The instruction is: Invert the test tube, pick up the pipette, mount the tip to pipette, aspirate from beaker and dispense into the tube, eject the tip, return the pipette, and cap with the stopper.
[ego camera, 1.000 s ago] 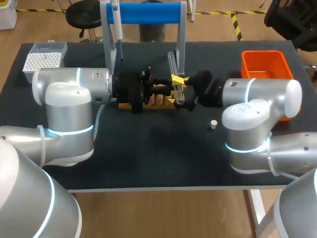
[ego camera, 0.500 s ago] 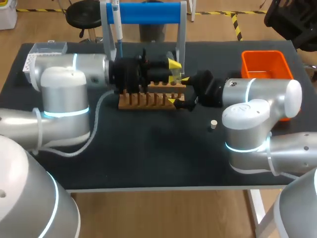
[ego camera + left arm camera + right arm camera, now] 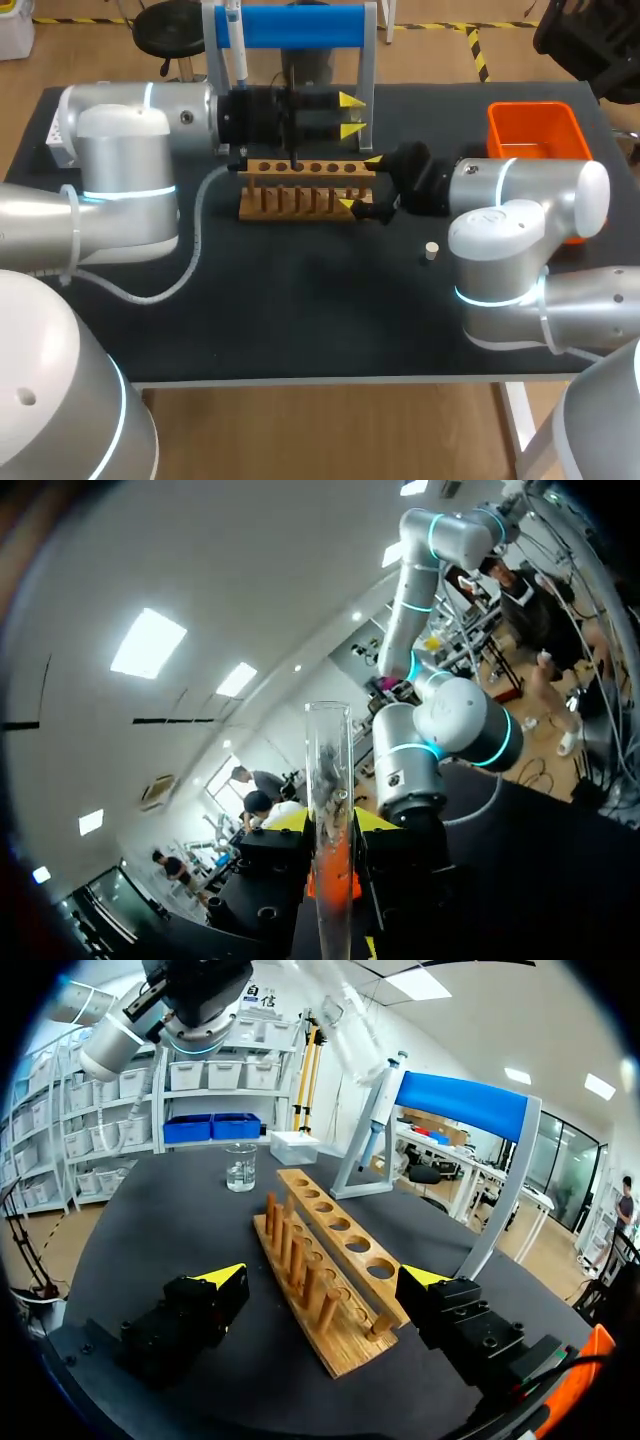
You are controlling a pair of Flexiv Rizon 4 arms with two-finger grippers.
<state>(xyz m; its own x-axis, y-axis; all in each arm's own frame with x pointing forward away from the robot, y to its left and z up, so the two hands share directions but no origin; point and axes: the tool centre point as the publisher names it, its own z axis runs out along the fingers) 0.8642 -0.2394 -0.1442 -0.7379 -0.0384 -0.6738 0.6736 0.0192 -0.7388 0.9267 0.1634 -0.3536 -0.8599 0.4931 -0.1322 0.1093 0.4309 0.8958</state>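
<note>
My left gripper (image 3: 352, 115) hangs above the back of the wooden rack (image 3: 305, 190), shut on the clear test tube (image 3: 330, 810), which stands up between its fingers. From the right wrist view the tube (image 3: 343, 1017) shows high over the rack (image 3: 330, 1260), tilted. My right gripper (image 3: 360, 182) is open, its yellow tips on either side of the rack's right end. The pipette (image 3: 237, 50) hangs on the blue stand. A beaker (image 3: 240, 1167) and the tip box (image 3: 293, 1145) sit beyond the rack. A small white stopper (image 3: 431, 250) lies on the table.
An orange bin (image 3: 535, 130) stands at the back right, partly behind my right arm. The blue-topped stand (image 3: 300, 25) rises behind the rack. The tip box (image 3: 56, 130) at the back left is mostly hidden by my left arm.
My left arm has lifted the tube out of the rack's right end and drawn it up and back, turning its wrist. My right arm has not moved.
</note>
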